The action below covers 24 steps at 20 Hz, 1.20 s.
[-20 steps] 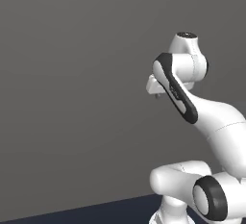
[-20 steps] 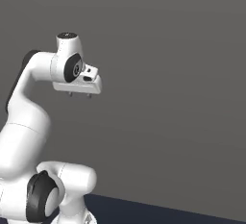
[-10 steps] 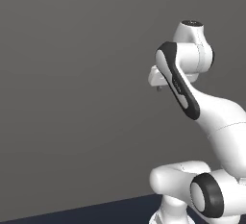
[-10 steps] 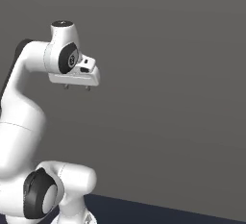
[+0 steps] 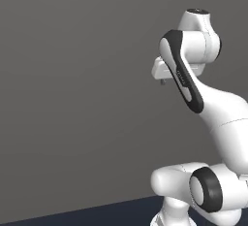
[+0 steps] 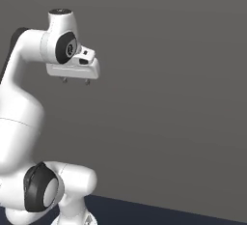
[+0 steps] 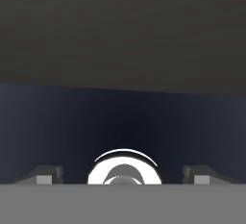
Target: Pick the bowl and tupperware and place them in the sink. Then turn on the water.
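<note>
Since the hand point(image 6: 75, 80) hangs high in front of a plain grey wall point(image 6: 173, 74), with its two short fingertips point(image 6: 87, 82) pointing down and set wide apart around nothing, no step of grasping is in hand yet. Below the hand lies only a dark blue floor point(image 7: 120, 117), and the bowl, the tupperware and the sink are nowhere near it, so I cannot say where they lie. My judgement is that the task stands at its very start, or between steps. The next move calls for bringing the base and arm round until the bowl or tupperware lies beneath the open fingers.
</note>
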### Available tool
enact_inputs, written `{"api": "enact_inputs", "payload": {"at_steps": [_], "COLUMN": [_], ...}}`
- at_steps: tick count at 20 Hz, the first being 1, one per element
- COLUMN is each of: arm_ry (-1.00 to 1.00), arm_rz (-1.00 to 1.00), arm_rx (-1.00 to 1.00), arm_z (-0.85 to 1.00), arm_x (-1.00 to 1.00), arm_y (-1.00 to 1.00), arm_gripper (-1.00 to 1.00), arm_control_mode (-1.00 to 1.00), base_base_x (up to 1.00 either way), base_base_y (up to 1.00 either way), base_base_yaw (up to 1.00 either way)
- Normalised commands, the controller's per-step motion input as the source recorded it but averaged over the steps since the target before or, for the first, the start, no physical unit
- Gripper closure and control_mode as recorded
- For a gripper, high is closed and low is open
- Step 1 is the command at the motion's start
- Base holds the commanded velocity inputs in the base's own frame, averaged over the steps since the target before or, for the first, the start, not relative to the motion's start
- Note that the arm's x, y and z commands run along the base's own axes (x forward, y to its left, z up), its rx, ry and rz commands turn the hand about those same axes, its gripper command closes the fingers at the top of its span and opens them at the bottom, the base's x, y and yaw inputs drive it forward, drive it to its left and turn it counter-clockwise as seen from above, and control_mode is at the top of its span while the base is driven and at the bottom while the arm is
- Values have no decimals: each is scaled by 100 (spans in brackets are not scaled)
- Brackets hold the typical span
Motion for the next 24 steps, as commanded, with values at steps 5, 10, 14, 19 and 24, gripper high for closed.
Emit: {"api": "enact_inputs", "payload": {"at_steps": [5, 10, 14, 19, 24], "arm_ry": [0, 0, 0, 0, 0], "arm_rz": [0, 0, 0, 0, 0], "arm_rx": [0, 0, 0, 0, 0], "arm_z": [0, 0, 0, 0, 0], "arm_x": [0, 0, 0, 0, 0], "arm_y": [0, 0, 0, 0, 0], "arm_gripper": [-100, -100, -100, -100, -100], "arm_control_mode": [-100, -100, -100, 100, 100], "base_base_x": [0, 0, 0, 10, 83], "base_base_y": [0, 0, 0, 0, 1], "base_base_yaw": [0, 0, 0, 0, 0]}}
